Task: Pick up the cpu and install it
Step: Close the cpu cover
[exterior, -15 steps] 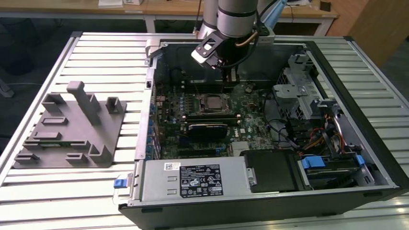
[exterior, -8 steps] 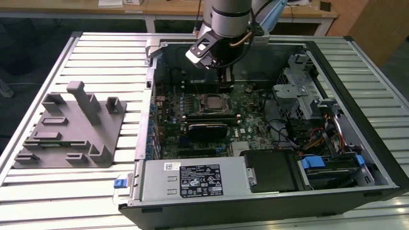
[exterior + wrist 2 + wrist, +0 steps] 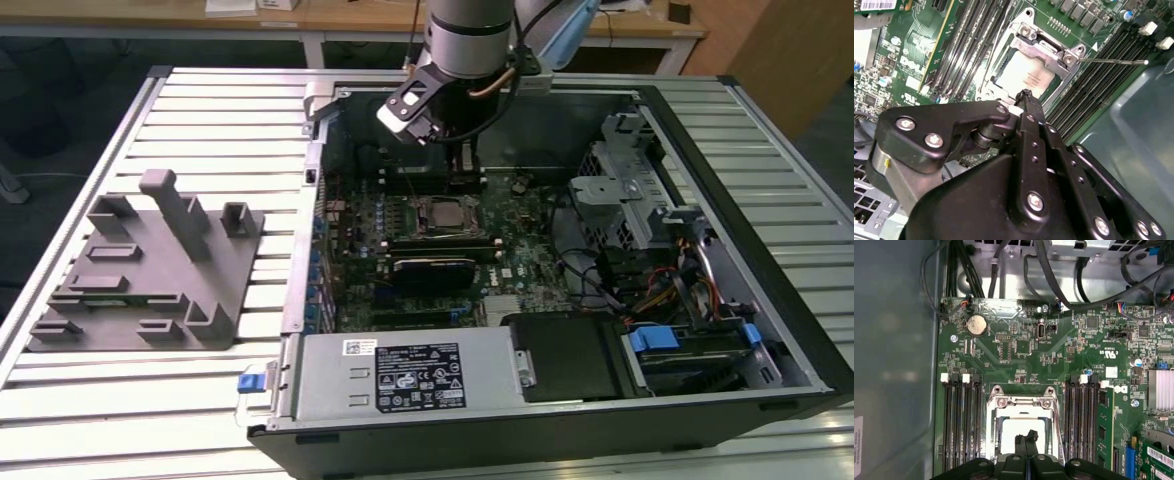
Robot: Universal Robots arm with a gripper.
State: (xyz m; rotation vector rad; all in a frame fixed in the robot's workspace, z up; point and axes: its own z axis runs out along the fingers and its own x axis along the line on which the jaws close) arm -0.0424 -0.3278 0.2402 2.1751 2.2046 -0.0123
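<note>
The cpu (image 3: 445, 215) lies flat in the socket in the middle of the motherboard, its pale silvery top (image 3: 1021, 75) showing inside the metal socket frame (image 3: 1021, 402). My gripper (image 3: 465, 172) hangs inside the open computer case, just above the board on the far side of the socket. In both wrist views its black fingertips (image 3: 1026, 95) are pressed together with nothing between them, and they hover over the near edge of the cpu (image 3: 1011, 432).
A thin socket lever (image 3: 1114, 61) sticks out sideways from the frame. Memory slots (image 3: 961, 425) flank the socket on both sides. The case walls (image 3: 314, 150), drive cage (image 3: 627, 190) and cables surround the board. A grey fixture with upright posts (image 3: 147, 270) stands at the exterior view's left.
</note>
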